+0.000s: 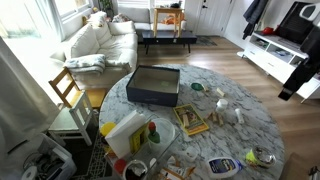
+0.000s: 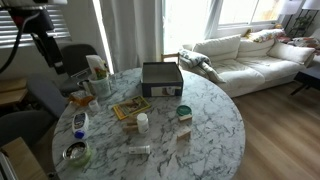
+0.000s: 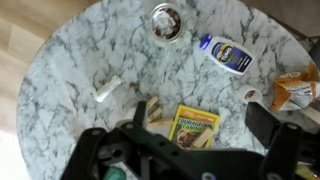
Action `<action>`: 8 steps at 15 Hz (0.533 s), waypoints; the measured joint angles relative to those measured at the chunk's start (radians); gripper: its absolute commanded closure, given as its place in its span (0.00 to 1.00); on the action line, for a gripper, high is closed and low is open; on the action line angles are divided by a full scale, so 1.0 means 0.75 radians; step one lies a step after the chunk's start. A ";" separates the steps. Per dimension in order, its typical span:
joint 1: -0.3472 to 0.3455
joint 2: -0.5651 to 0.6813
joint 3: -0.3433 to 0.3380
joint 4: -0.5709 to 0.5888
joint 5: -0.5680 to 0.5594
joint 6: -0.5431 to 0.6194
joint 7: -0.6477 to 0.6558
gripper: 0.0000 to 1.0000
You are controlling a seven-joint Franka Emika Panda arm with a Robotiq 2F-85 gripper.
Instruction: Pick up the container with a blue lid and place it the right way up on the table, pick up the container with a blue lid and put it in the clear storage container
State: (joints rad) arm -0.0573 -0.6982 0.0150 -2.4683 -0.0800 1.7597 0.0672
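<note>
The container with a blue lid [image 3: 225, 52] is a small white tub with blue marking. It lies on its side on the marble table [image 3: 70, 70], near the edge, and shows in both exterior views [image 1: 222, 166] [image 2: 80, 123]. My gripper [image 3: 200, 122] is open and empty. It hangs high above the table to one side of a yellow book [image 3: 195, 125], well away from the tub. A clear storage container [image 1: 126, 133] with white things in it stands at the table's rim, also in an exterior view [image 2: 97, 76]. My arm [image 2: 42, 35] is at the frame's edge.
A dark box [image 1: 154, 85] sits on the table's far side. A glass bowl [image 3: 166, 20] lies near the tub. Wooden blocks [image 3: 155, 112] lie beside the book. There is also a white bottle [image 2: 142, 122], a white roll [image 3: 105, 90] and an orange bag [image 3: 295, 90].
</note>
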 measured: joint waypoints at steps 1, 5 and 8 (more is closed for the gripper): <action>0.002 0.004 0.013 -0.056 0.040 0.005 0.067 0.00; 0.003 0.031 0.096 -0.262 0.201 0.141 0.359 0.00; 0.003 0.066 0.155 -0.388 0.307 0.340 0.554 0.00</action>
State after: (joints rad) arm -0.0551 -0.6489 0.1310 -2.7592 0.1504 2.0144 0.4830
